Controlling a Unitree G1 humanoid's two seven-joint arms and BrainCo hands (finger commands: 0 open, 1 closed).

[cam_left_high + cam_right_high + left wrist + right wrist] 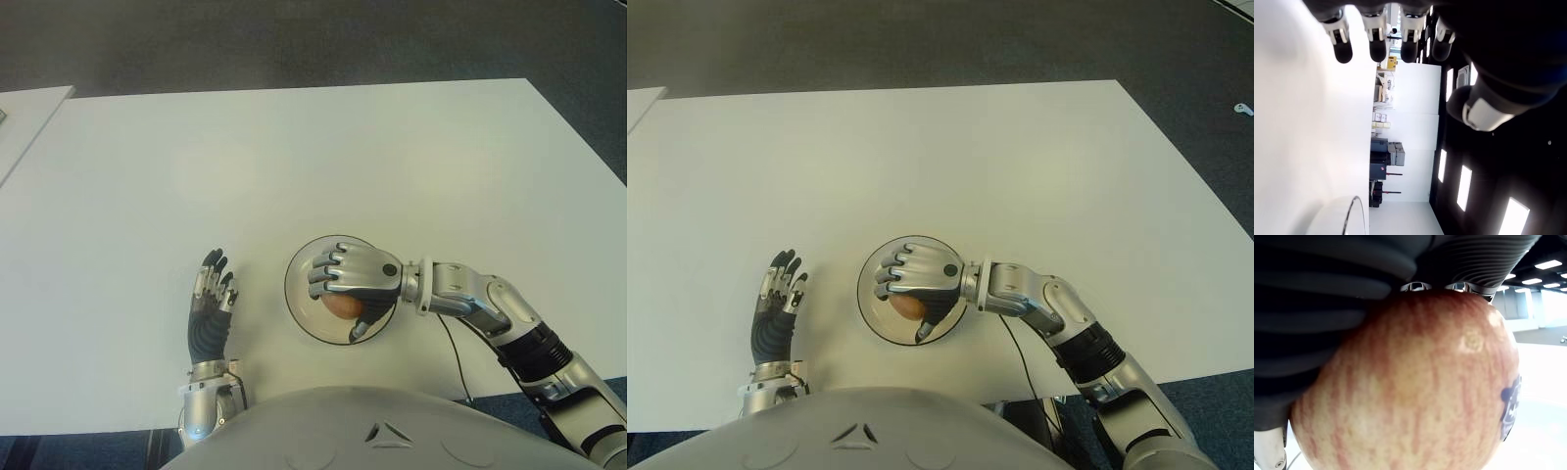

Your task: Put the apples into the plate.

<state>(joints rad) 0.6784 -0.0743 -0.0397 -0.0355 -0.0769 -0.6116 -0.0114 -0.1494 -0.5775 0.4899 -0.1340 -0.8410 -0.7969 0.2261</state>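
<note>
R hand (350,284) over the plate (294,294), palm down, fingers curled round one apple (342,305). Wrist view confirms: apple (1410,382) fills the frame, pressed against the palm, red-yellow streaked skin, dark sticker on one side. So the fruit is in the R hand, directly above the plate's inside. Can't tell if its underside touches the plate yet.

Key relation: apple sits straight under the palm, plate straight under the apple. No sideways offset to close. Judgement: what's left is down and release, nothing lateral. Apple roughly round, no long axis to mind.

Plate: round, pale w/ dark rim, near table (294,157) front edge, just ahead of robot's torso. Holds nothing besides the gripped apple as far as visible; hand hides much of it.

L hand (210,304) shows to the left of plate, apart from it, fingers extended and loose, holding nothing.

No other apples visible on table.
</note>
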